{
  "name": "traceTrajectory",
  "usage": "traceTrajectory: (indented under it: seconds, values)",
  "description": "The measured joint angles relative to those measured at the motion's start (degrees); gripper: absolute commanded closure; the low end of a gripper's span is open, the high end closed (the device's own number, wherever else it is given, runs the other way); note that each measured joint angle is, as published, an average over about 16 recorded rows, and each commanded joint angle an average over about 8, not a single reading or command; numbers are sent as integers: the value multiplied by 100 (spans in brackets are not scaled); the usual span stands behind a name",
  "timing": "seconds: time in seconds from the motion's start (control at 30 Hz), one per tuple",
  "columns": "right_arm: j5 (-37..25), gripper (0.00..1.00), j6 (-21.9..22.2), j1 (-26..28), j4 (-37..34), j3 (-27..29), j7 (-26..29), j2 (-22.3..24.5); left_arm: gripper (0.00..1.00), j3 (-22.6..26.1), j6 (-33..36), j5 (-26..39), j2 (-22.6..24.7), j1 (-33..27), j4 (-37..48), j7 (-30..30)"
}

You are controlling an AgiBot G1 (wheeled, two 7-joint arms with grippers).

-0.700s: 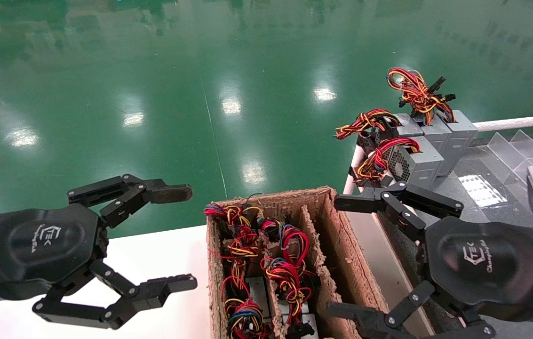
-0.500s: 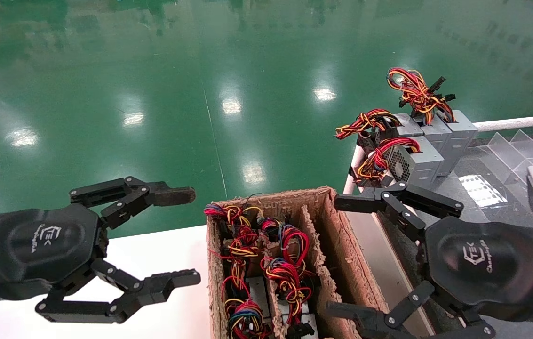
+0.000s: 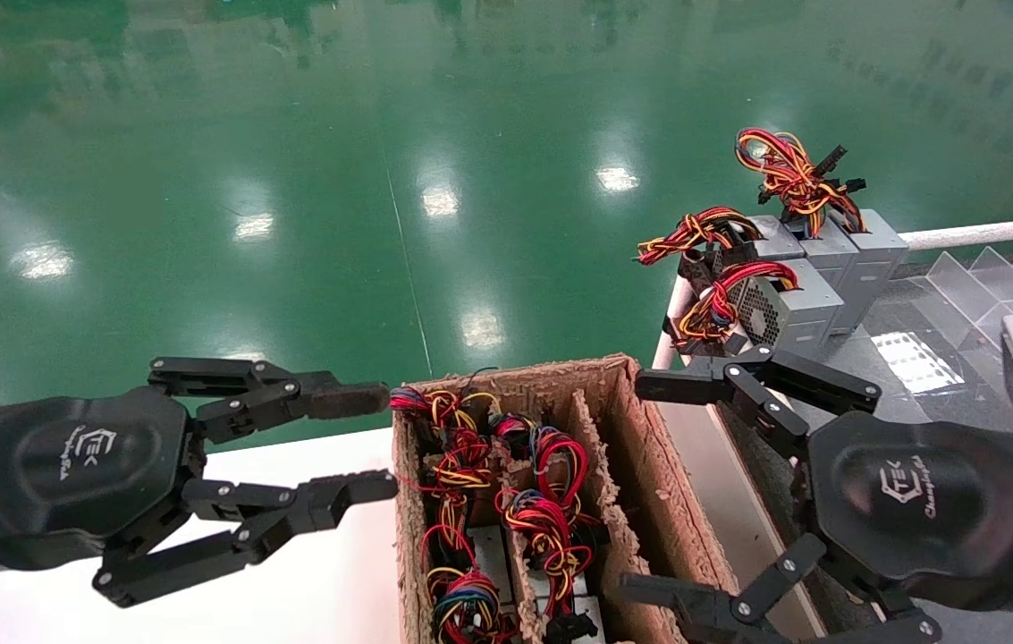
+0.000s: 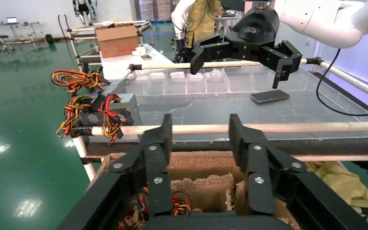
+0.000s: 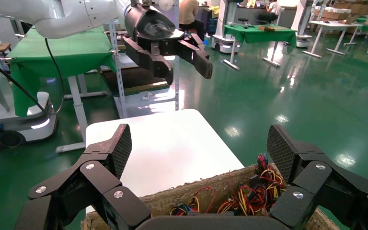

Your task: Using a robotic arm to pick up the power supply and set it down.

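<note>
Head view shows my left tool (image 3: 361, 444) hovering beside the near-left wall of the cardboard box (image 3: 649, 465), its two linked black fingers partly apart with nothing between them. It sits there, I judge, to line up on the slots. My right tool (image 3: 658, 487) hangs spread wide and empty over the box's right edge. The box is rough, frayed brown cardboard with ragged dividers that keep each unit upright in its own slot. The power supply (image 3: 484, 555) I would take stands in a left slot, a grey metal top under a springy red-yellow-black wire bundle (image 3: 457, 447). More grey units (image 3: 806, 300), one showing a round perforated vent, stand together on the desk (image 3: 917, 358) at my right, probably where this one belongs.
</note>
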Motion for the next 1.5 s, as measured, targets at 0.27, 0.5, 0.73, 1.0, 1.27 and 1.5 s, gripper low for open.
traceTrajectory:
  seconds: [0.27, 0.5, 0.73, 1.0, 1.27, 1.5]
  values:
    - [0, 0, 0, 0, 0, 0, 0, 0, 100, 0, 0, 0, 0, 0, 0, 0]
    - [0, 0, 0, 0, 0, 0, 0, 0, 100, 0, 0, 0, 0, 0, 0, 0]
    - [0, 0, 0, 0, 0, 0, 0, 0, 34, 0, 0, 0, 0, 0, 0, 0]
    - [0, 0, 0, -1, 1, 0, 0, 0, 0, 0, 0, 0, 0, 0, 0, 0]
    - [-83, 0, 53, 6, -21, -40, 31, -17, 0, 0, 0, 0, 0, 0, 0, 0]
    - [-491, 0, 376, 61, 15, -205, 202, -92, 0, 0, 0, 0, 0, 0, 0, 0]
